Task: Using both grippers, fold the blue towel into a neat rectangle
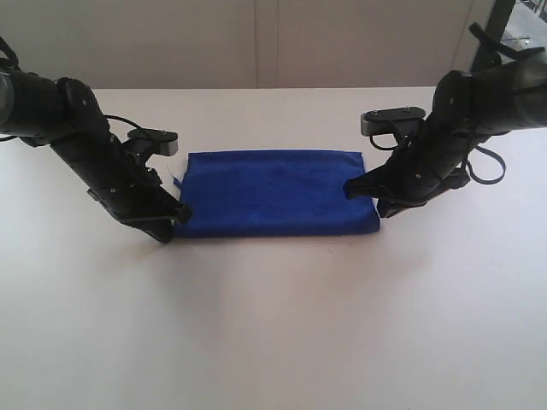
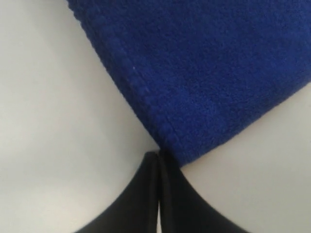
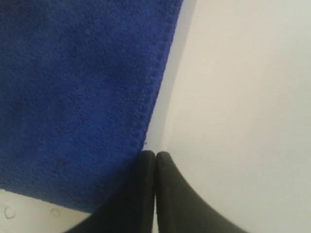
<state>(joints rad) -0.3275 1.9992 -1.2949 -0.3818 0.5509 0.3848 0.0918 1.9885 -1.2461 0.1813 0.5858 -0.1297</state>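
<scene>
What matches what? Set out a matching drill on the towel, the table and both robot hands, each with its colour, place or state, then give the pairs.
Things:
1. blue towel
2. left hand
3. right hand
4. table

Descriptions:
A. white
B. shut, tips at the towel's right edge
C. lies flat, mid-table
D. shut, tips at the towel's left front corner

Pairs: 1-C, 2-D, 3-B, 4-A
</scene>
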